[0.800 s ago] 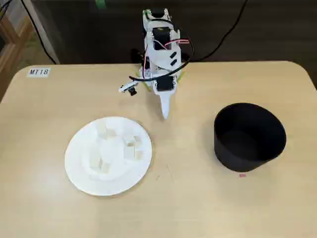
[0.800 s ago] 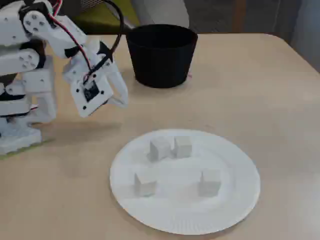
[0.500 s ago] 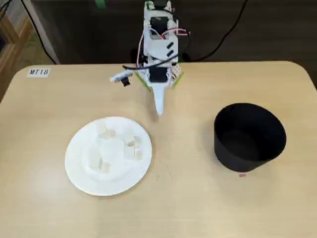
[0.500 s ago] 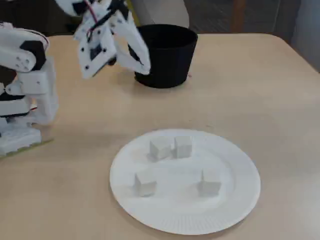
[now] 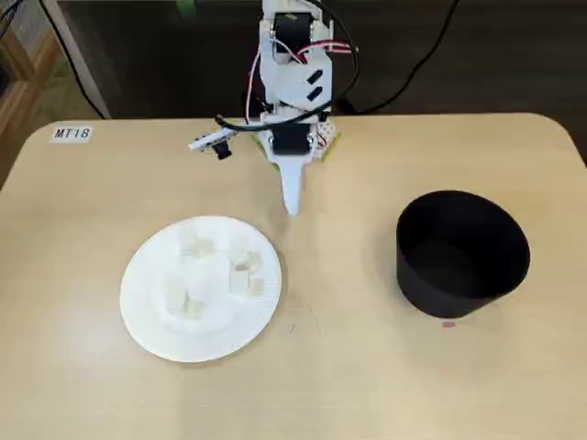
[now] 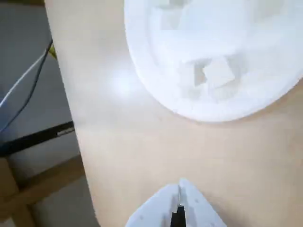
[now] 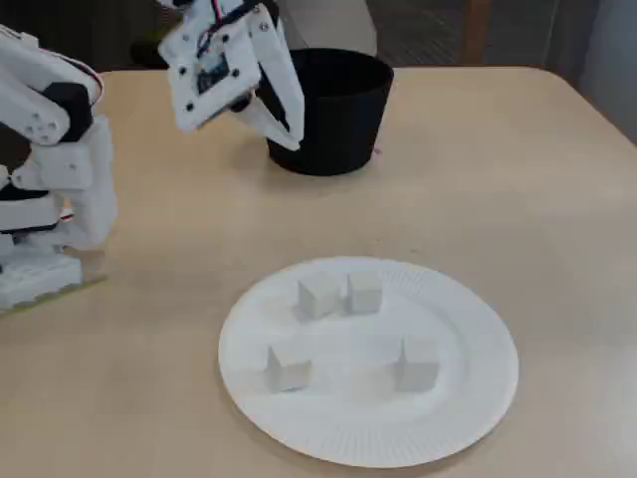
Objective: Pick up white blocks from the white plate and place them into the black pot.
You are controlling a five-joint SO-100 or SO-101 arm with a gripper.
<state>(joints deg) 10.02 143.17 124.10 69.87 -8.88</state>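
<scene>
1. Pincer: fingers pressed together, holding nothing; raised above the bench, between plate and pot in a fixed view; tips meet at the lower edge of the wrist view.
2. White plate: flat on the bench, well apart from the black pot.
3. White blocks: four on the plate in a fixed view, two touching side by side; none seen in the pot.
</scene>
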